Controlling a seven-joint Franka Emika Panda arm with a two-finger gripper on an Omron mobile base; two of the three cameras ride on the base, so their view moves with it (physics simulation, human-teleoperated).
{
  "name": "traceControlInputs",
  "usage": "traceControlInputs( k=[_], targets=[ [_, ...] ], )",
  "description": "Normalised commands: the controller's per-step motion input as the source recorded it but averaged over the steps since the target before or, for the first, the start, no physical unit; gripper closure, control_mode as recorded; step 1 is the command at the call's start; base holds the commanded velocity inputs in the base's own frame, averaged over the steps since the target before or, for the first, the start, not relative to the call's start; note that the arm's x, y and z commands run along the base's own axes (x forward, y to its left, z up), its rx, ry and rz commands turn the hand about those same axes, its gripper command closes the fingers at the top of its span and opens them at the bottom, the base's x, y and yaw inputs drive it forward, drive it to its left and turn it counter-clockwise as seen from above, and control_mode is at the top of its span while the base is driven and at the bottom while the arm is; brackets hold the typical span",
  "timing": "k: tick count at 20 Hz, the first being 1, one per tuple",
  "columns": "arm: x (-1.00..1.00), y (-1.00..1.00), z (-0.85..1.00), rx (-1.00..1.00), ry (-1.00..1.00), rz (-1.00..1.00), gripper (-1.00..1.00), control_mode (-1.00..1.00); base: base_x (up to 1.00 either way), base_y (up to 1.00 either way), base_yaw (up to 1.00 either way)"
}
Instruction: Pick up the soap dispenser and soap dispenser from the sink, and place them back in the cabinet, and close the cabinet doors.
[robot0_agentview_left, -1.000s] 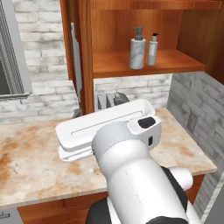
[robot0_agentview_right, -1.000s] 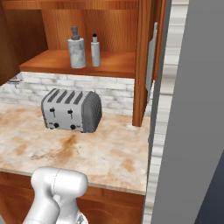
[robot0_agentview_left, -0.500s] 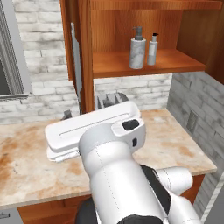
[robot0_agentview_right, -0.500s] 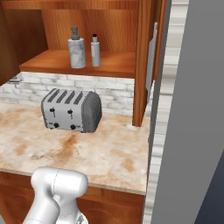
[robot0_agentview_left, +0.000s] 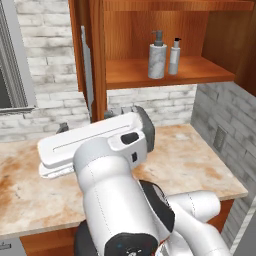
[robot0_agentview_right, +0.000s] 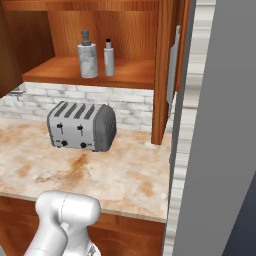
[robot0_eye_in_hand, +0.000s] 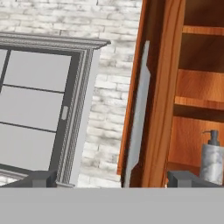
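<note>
Soap dispensers were both on the cabinet shelf, so the pick-and-place part looked done. Gripper (robot0_eye_in_hand: 111, 179) was spread to full width, nothing between the tips, holding nothing. Hand view looked past the tips at the left cabinet door (robot0_eye_in_hand: 162, 87), seen nearly edge-on, with its long silver bar handle (robot0_eye_in_hand: 138, 113) just left of that edge. Beyond that: white brick wall and a grey-framed window (robot0_eye_in_hand: 43, 105).

Marbled dispenser (robot0_agentview_left: 157, 60) stood upright on the inner shelf (robot0_agentview_left: 150, 75), slimmer white dispenser (robot0_agentview_left: 174, 56) just beside it on the right, apart by a small gap. Right door (robot0_agentview_right: 172, 65) also swung out, its bar handle (robot0_agentview_right: 173, 70) facing the side wall. Toaster (robot0_agentview_right: 82, 125) sat on the counter (robot0_agentview_right: 125, 175) under the cabinet, clear of both doors' swing as far as I could judge.

Step in hand, my read: closing the doors, left one first. Next move would need the hand against the left door's outer face or handle, then a push along its arc until shut. Same for the right door. Sink wasn't visible, so can't confirm it's clear.
</note>
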Motion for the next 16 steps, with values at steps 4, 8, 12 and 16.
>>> traceControlInputs(
  k=[4,8,12,16],
  targets=[
    [0.15,0.17,0.00,0.00,0.00,0.00,-1.00,-1.00,0.00,0.00,0.00],
    [0.23,0.10,-0.06,0.00,0.00,0.00,-1.00,-1.00,0.00,0.00,0.00],
    [0.22,0.15,-0.05,0.00,0.00,0.00,-1.00,-1.00,0.00,0.00,0.00],
    [0.24,0.01,0.00,0.00,-0.01,0.00,-1.00,-1.00,0.00,0.00,0.00]
  ],
)
